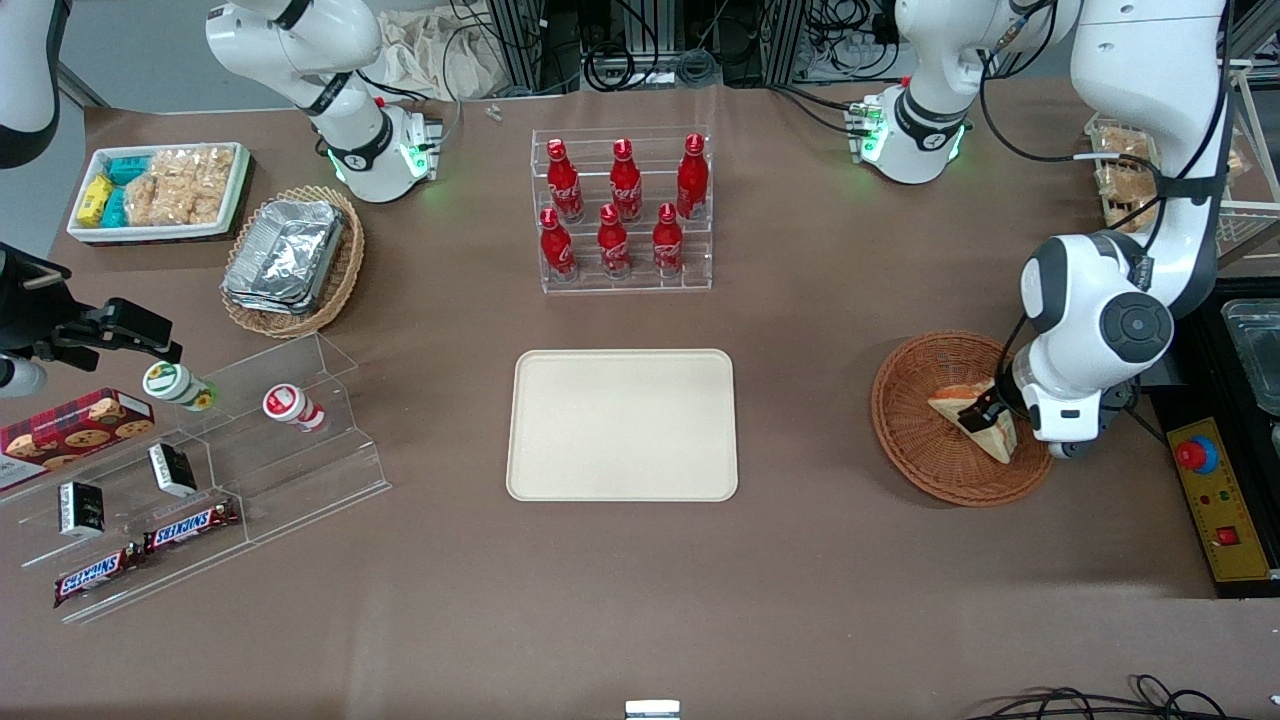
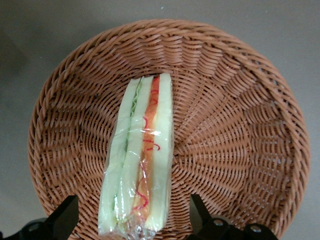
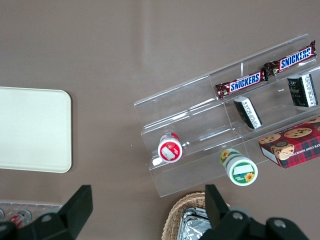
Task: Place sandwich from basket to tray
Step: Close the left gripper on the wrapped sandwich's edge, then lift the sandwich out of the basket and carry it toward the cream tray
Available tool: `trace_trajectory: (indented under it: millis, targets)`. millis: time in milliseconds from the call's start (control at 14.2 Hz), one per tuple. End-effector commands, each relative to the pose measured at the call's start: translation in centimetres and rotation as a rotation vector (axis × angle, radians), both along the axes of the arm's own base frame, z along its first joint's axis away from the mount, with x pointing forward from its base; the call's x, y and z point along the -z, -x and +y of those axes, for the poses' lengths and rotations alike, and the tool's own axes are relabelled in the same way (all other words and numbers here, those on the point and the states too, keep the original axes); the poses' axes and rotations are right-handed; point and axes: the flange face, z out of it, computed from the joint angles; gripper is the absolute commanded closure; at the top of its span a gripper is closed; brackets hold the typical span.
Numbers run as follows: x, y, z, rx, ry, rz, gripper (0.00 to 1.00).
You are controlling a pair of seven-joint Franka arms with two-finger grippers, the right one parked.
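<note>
The sandwich (image 1: 950, 403), a wrapped pale wedge with red, orange and green layers, lies in the round reddish-brown wicker basket (image 1: 915, 400) toward the working arm's end of the table. My left gripper (image 1: 985, 412) is down in the basket, open, with one finger on each side of the sandwich's end and a gap on both sides. In the left wrist view the sandwich (image 2: 140, 155) lies across the basket floor (image 2: 235, 125), with the gripper (image 2: 134, 220) straddling it. The cream-beige tray (image 1: 622, 425) lies flat mid-table and holds nothing.
A clear rack of red cola bottles (image 1: 625, 210) stands farther from the camera than the tray. A tan basket of foil containers (image 1: 290, 260), a white snack bin (image 1: 160, 190) and a clear stepped stand (image 1: 200, 470) lie toward the parked arm's end. A yellow control box (image 1: 1215, 495) sits beside the basket.
</note>
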Motion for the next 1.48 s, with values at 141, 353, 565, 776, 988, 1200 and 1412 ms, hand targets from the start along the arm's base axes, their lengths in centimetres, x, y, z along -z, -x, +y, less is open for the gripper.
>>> trace_trajectory:
  millis: [141, 353, 565, 776, 988, 1200, 1412]
  targets:
    - [2.4, 0.1, -0.1, -0.018, -0.013, -0.026, 0.17]
    - [1.7, -0.4, -0.1, -0.011, -0.012, -0.044, 0.95]
    - [-1.4, -0.5, -0.2, -0.009, -0.003, -0.081, 1.00]
    - [-9.3, 0.1, -1.1, 0.048, 0.016, -0.034, 1.00]
    - [-15.6, -0.2, -7.4, 0.273, 0.051, 0.031, 1.00]
    - [-17.6, 1.0, -17.3, 0.457, 0.073, 0.025, 1.00]
    - [-16.3, 3.0, -27.2, 0.578, 0.150, -0.041, 1.00]
